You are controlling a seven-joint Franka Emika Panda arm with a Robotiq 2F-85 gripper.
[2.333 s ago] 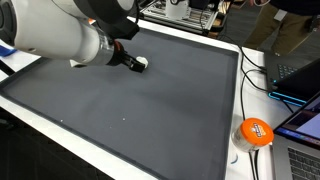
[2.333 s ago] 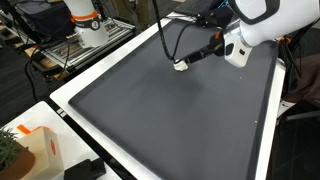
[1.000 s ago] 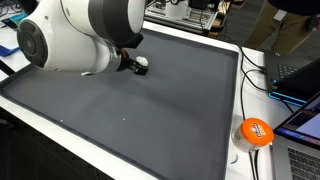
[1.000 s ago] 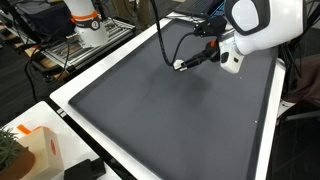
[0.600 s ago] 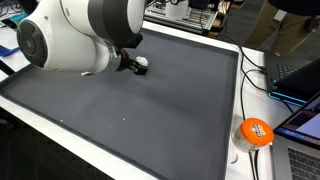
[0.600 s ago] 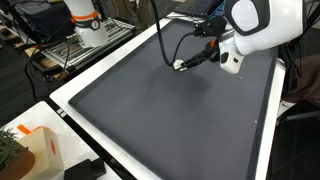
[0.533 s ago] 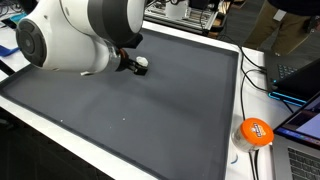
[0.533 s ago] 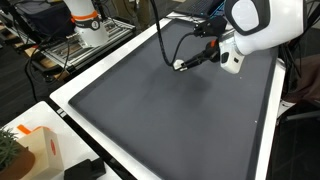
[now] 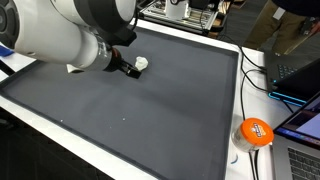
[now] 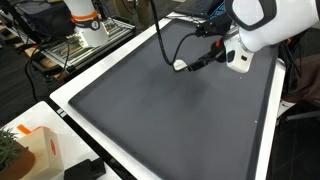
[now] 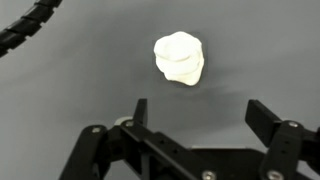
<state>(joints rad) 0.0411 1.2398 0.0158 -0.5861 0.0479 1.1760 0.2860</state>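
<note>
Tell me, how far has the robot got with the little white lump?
Done: the gripper is lined up close to the white lump on the gray mat. In hand: nothing; the jaws stand open and the lump lies just beyond the fingertips, untouched. Left: probably closing on it and lifting.

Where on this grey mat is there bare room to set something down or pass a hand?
Nearly all of the grey mat is bare: the stretch from the small white lump to the mat's near edge. Crowded only at the far side, where the open gripper hovers by the lump, and off the mat beside the orange round object and cables.
</note>
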